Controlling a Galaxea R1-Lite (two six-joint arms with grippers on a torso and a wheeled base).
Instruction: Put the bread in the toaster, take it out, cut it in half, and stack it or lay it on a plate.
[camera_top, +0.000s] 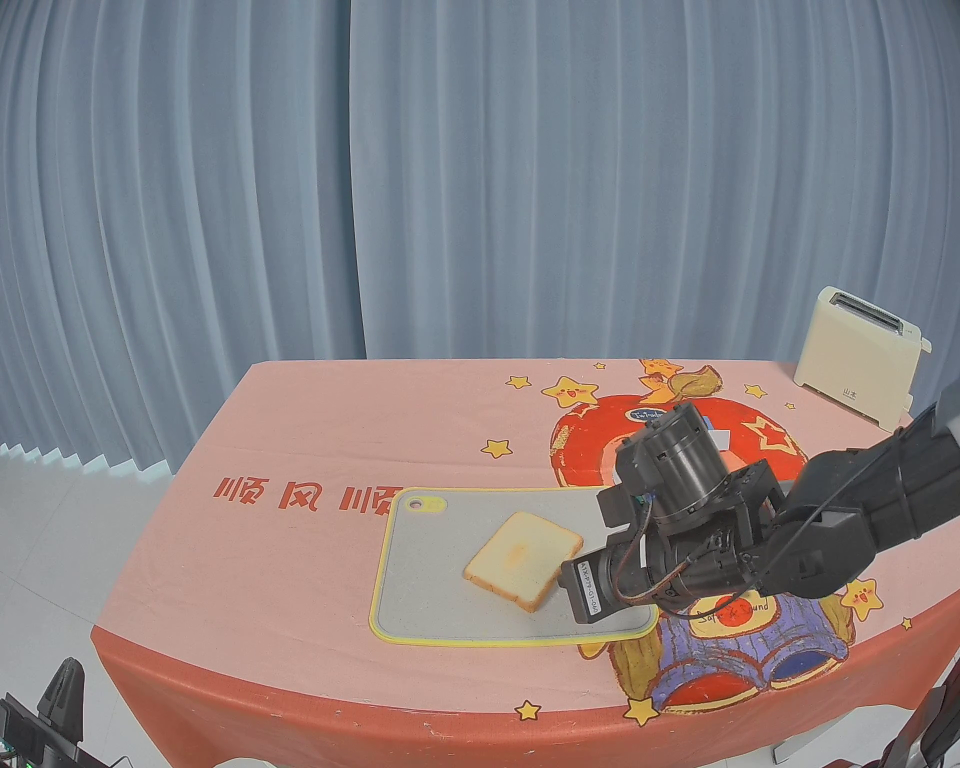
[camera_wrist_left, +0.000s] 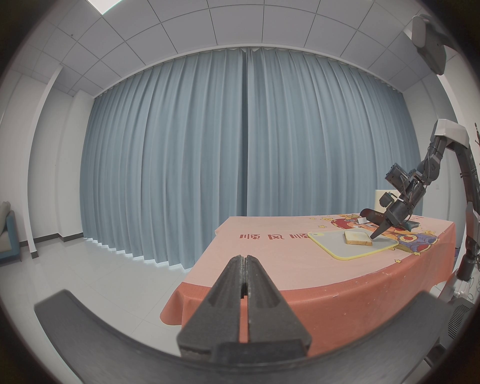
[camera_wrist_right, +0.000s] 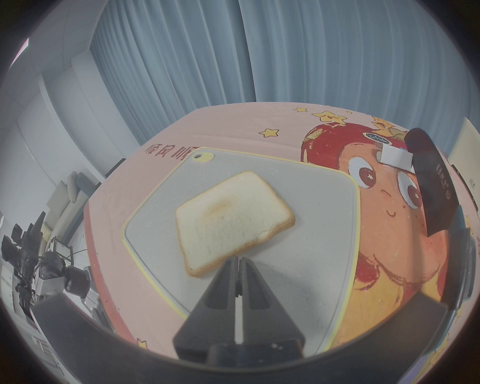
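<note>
On rounded board, seemingly toasted bread

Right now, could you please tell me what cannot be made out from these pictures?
Toaster: the head view's angle hides the slot's inside.
Dark object near the cutting board: the right arm covers it in the head view; its kind is unclear.
Bread: its underside lies against the board in every view.
</note>
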